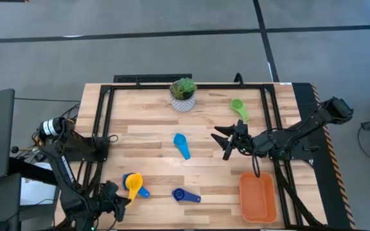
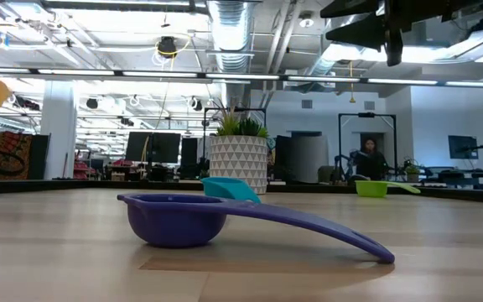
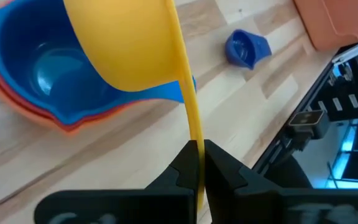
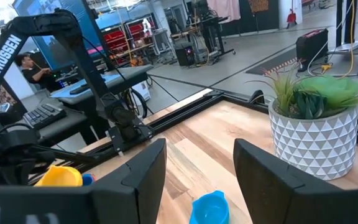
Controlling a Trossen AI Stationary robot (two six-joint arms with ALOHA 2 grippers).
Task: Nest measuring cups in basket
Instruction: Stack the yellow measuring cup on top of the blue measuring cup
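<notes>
My left gripper [image 1: 121, 196] is at the table's near left corner, shut on the yellow cup [image 1: 133, 183]. That cup hangs over a stack with a light blue cup [image 3: 36, 68] sitting inside an orange one [image 3: 67, 121]. The dark blue cup [image 1: 185, 196] rests on its bowl near the near edge, and its handle tip touches the wood [image 2: 380, 249]. A second light blue cup [image 1: 181, 145] lies mid-table and the green cup [image 1: 238, 108] farther right. The orange basket [image 1: 257, 197] sits at the near right. My right gripper [image 1: 227, 142] hovers open, right of the mid-table blue cup. My left gripper pinches the yellow cup's flat handle near its free end [image 3: 197, 152] between its two fingers. The handle runs along the fingers, edge-on in the left wrist view. The cup is lifted clear, its bowl [image 3: 126, 43] above the stacked cups.
A white pot with a green plant [image 1: 183, 95] stands at the far middle. A black metal frame [image 1: 101, 115] runs along the table's sides and far edge. Bare wood lies between the dark blue cup and the basket.
</notes>
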